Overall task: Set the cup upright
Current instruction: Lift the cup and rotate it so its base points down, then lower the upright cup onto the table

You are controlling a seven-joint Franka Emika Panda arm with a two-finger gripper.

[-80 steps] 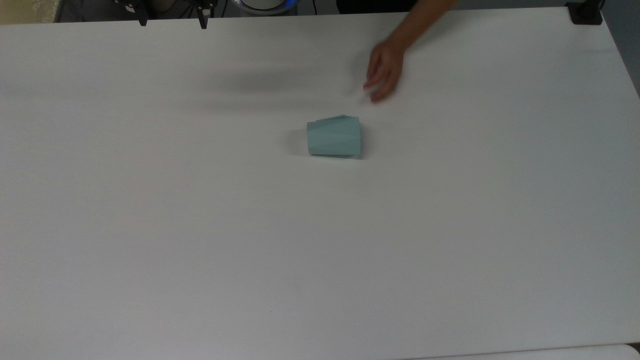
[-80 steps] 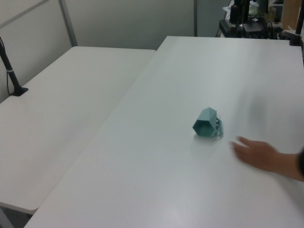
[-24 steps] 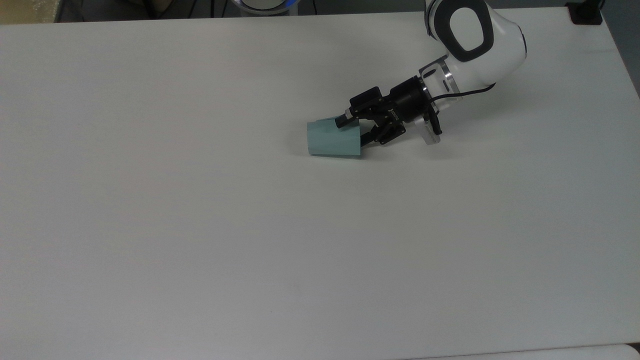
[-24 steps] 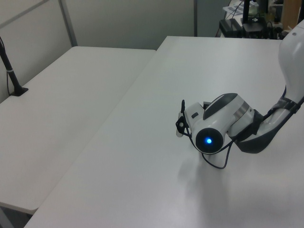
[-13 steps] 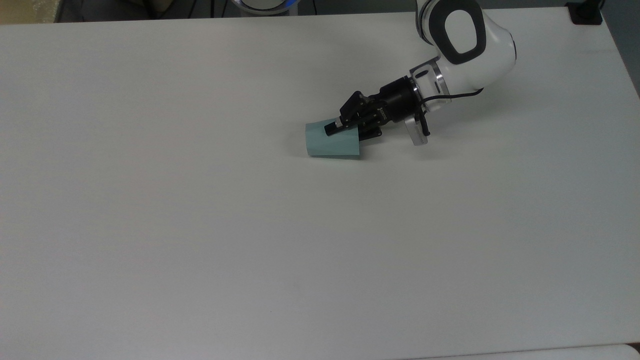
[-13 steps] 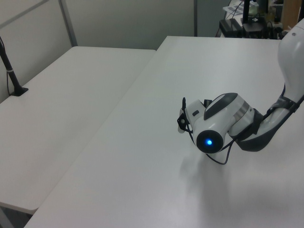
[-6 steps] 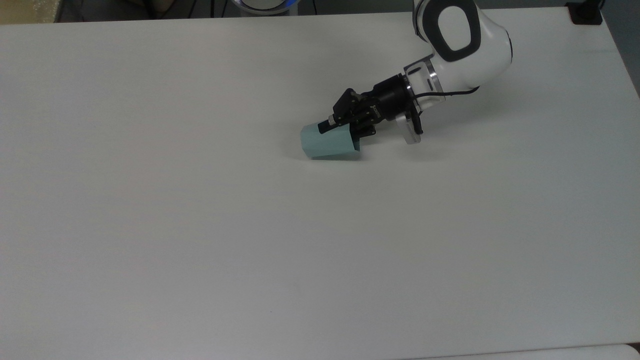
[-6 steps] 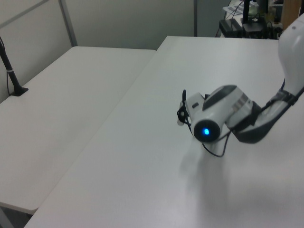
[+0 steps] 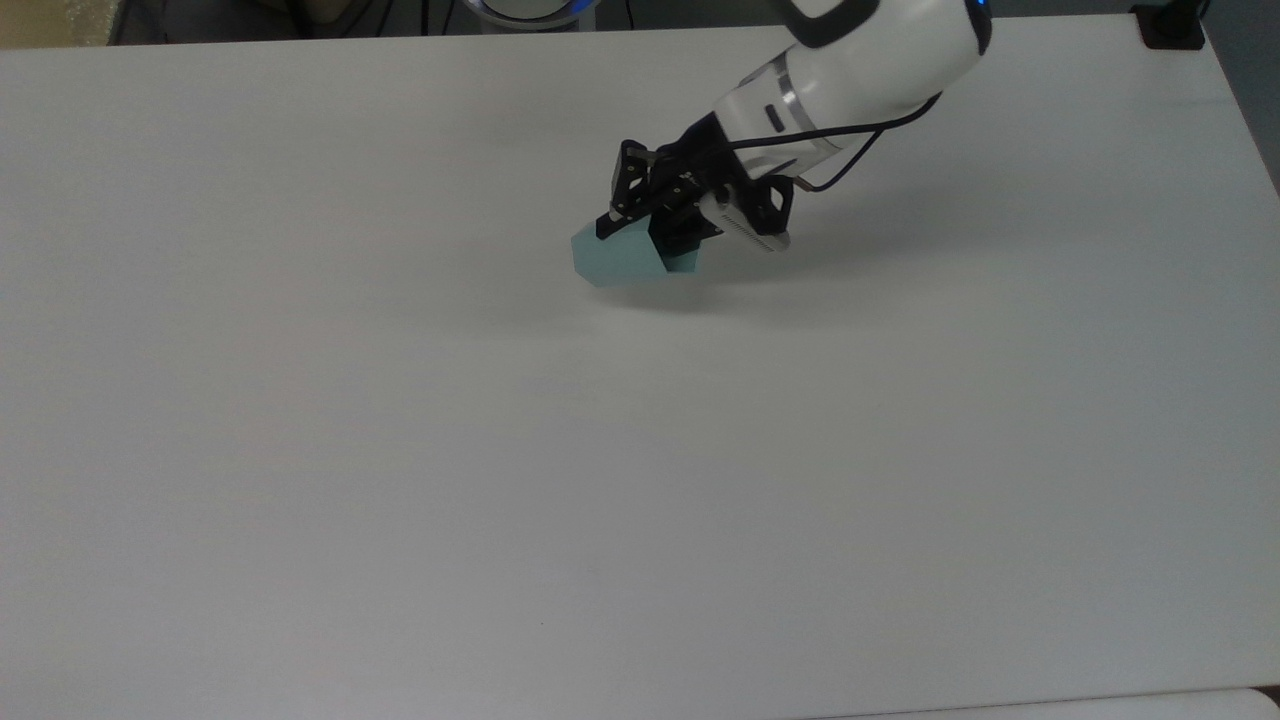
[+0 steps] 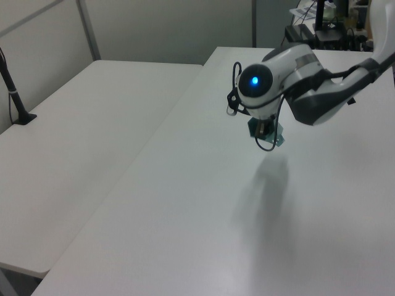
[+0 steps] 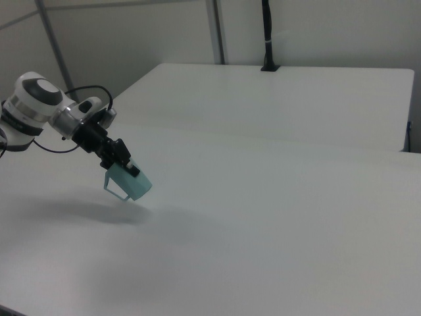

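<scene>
The pale teal faceted cup [image 9: 620, 263] hangs tilted just above the white table [image 9: 400, 450], its shadow on the tabletop under it. My gripper [image 9: 640, 236] is shut on the cup's rim wall, with one black finger along the outside. In the right view the cup [image 11: 131, 185] slants with its narrow base down towards the right view's right, and its loop handle [image 11: 114, 191] hangs below. There my gripper [image 11: 128, 168] grips its upper end. In the left view a teal edge of the cup [image 10: 277, 138] peeks out below the arm's wrist [image 10: 259, 83].
A second white table [image 10: 86, 129] adjoins on the left view's left, with a black clamp post [image 10: 13, 89] on it. Another black post [image 9: 1168, 24] stands at the table's far right corner in the top view. Bare tabletop lies all around the cup.
A hand withdrew from the table early on. My gripper closed on the lying cup's rim, then lifted it off the table, tilting it and shifting toward the top view's left.
</scene>
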